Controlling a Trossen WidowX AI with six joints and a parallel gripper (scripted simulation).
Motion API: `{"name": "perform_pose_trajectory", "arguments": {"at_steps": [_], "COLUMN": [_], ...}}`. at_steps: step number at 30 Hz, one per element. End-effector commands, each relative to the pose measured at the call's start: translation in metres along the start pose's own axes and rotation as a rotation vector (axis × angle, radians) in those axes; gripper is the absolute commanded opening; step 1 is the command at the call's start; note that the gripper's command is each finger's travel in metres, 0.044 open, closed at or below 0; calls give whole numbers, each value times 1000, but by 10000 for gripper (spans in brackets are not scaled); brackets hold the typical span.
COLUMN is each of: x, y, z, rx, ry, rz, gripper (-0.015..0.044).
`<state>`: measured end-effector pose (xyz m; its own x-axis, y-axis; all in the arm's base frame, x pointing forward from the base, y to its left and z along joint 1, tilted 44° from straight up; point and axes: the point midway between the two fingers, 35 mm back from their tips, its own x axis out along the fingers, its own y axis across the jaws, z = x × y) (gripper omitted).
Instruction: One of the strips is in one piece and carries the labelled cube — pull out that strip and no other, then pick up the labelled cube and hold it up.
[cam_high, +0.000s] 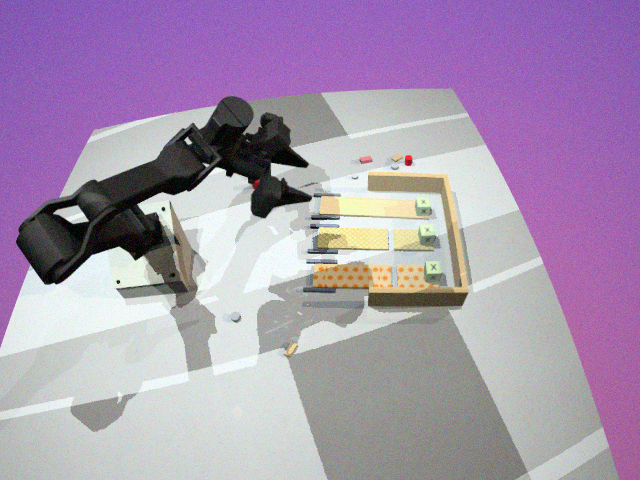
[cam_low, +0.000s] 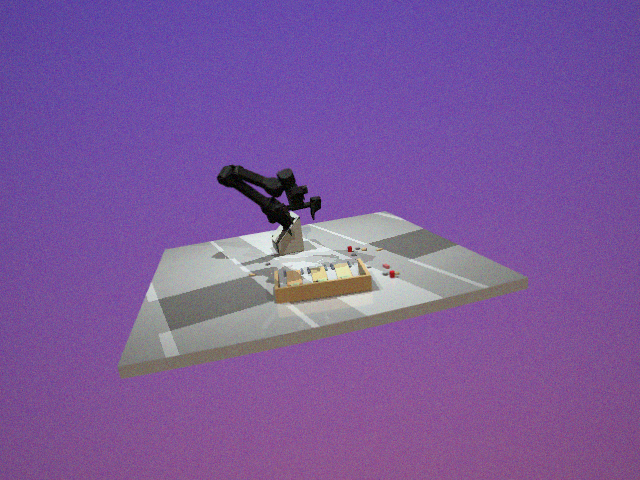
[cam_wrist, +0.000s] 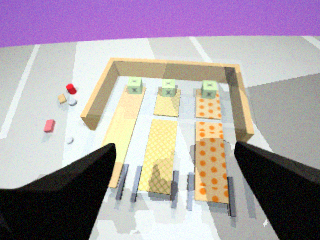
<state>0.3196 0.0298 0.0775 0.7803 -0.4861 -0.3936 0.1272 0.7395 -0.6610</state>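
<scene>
The gripper (cam_high: 310, 180) hangs above the bench (cam_high: 392, 392) with its fingers spread wide and nothing between them. Ahead of the fingertips, three strips run into a three-walled wooden tray (cam_high: 457, 227), each bearing a green cube marked with an X at its far end. The pale yellow strip (cam_high: 369, 206), off the left finger in the wrist view, is unbroken and carries the labelled cube (cam_high: 423, 206). The checked middle strip (cam_wrist: 162, 155) and orange-dotted strip (cam_wrist: 210, 165) are each split by gaps.
</scene>
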Motion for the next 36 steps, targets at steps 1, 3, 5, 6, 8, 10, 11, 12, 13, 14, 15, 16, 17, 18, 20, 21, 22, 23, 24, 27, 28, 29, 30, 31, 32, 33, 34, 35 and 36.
{"name": "perform_pose_trajectory", "arguments": {"at_steps": [1,3,5,6,8,10,11,12,13,14,15,16,17,18,20,21,22,23,24,27,28,29,30,31,32,33,34,35,36], "x": [-7,-7,-7,-7,-7,-7,-7,-6,-4,1,7,13,19,25,37,43,48,54,60,76,81,86,90,95,98,102,106,109,112], "y": [5,5,5,5,5,5,5,6,8,12,17,22,27,32,42,46,51,55,59,71,75,78,81,85,89,93,97,100,104], "z": [-5,-5,-5,-5,-5,-5,-5,-5,-3,-1,1,3,5,6,7,7,7,6,5,0,-2,-5,-8,-11,-14,-17,-21,-24,-28], "rx": [-54,-54,-54,-54,-54,-54,-54,-53,-51,-46,-40,-34,-27,-20,-5,3,11,19,28,54,63,72,81,90,98,106,114,122,129], "ry": [-4,-4,-4,-4,-4,-4,-4,0,14,39,69,100,132,165,231,265,300,335,370,479,515,552,589,626,660,693,727,760,794], "rz": [11,11,11,11,11,11,11,13,17,24,32,38,44,49,56,58,59,59,58,47,41,34,25,15,6,-4,-15,-28,-42], "gripper": [400,400,400,400,400,400,400,374,347,321,295,269,242,216,164,137,111,85,59,0,0,0,0,0,0,0,0,0,0]}}
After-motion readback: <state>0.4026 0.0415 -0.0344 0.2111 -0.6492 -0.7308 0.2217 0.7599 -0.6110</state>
